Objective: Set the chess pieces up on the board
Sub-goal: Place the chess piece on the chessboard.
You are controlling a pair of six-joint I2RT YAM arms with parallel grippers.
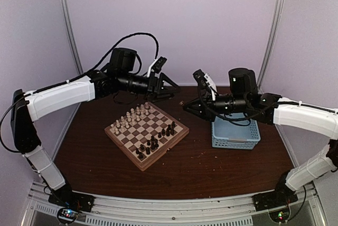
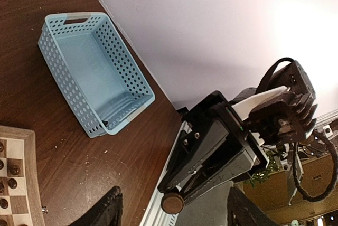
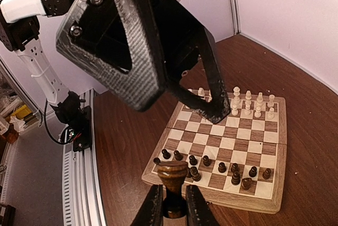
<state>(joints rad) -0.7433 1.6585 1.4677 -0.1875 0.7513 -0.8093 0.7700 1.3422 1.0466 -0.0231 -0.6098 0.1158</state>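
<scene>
1. The right pincer (image 3: 171, 205) is pinching a dark brown chessman (image 3: 172, 176) by its upper part, with the flat base sticking out past the fingertips.
2. That held chessman hangs in the air off the far right edge of the board (image 1: 143, 129), between the board and the light blue basket (image 1: 236, 133).
3. The left pincer (image 1: 173, 91) is spread and holds nothing. It is raised over the far side of the worktop (image 1: 211, 168), pointing toward the right pincer and close to it.
4. The board lies skewed at the middle of the worktop.
5. Cream chessmen (image 1: 129, 118) stand along the board's far left side and dark chessmen (image 1: 156, 141) along its near right side.
6. The basket sits on the worktop right of the board.
</scene>
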